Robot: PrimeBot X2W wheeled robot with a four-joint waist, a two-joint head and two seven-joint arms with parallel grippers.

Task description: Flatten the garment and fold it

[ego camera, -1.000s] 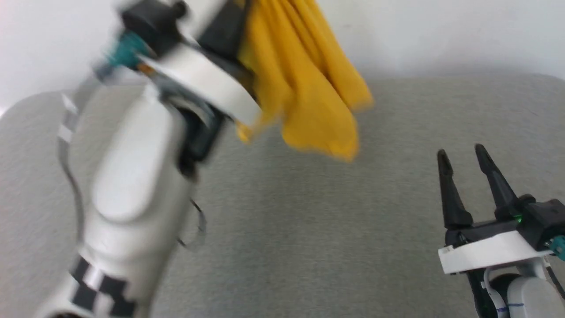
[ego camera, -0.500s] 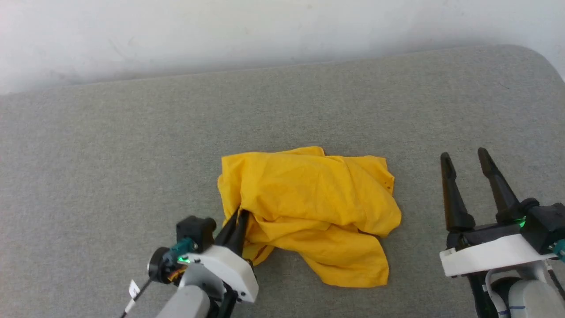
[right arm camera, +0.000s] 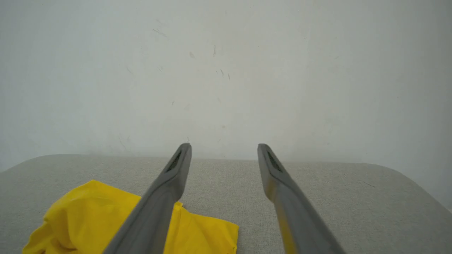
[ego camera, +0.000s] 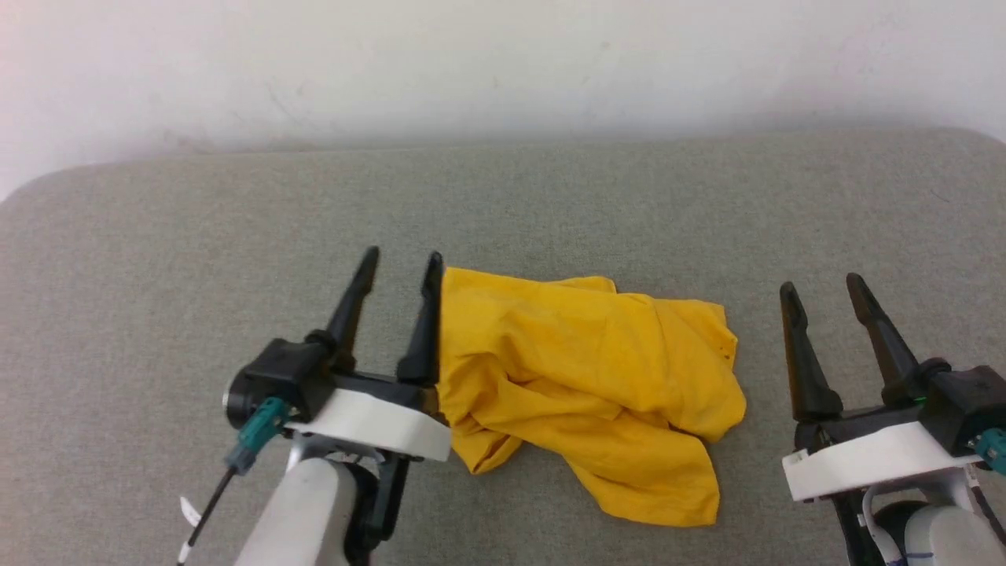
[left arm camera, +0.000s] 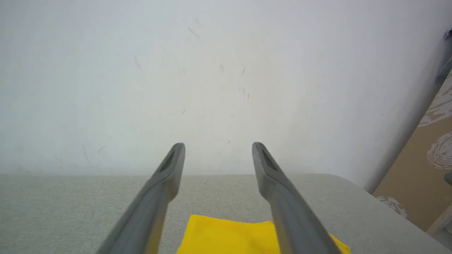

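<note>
Garment [ego camera: 581, 385] is lying in a crumpled heap on the grey pad [ego camera: 550, 196], middle-ish and toward the near side, layers folded over each other. Your left gripper [ego camera: 402, 255] has its fingers spread and empty, right at the garment's left edge; can't tell if it's touching. Your right gripper [ego camera: 821, 284] is spread and empty too, off to the right, clear of it.

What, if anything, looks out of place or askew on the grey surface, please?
The mustard-yellow garment lies crumpled in a heap on the grey padded surface, layers bunched over each other, not flat. The left gripper and right gripper are open, holding nothing. No damage shows.
</note>
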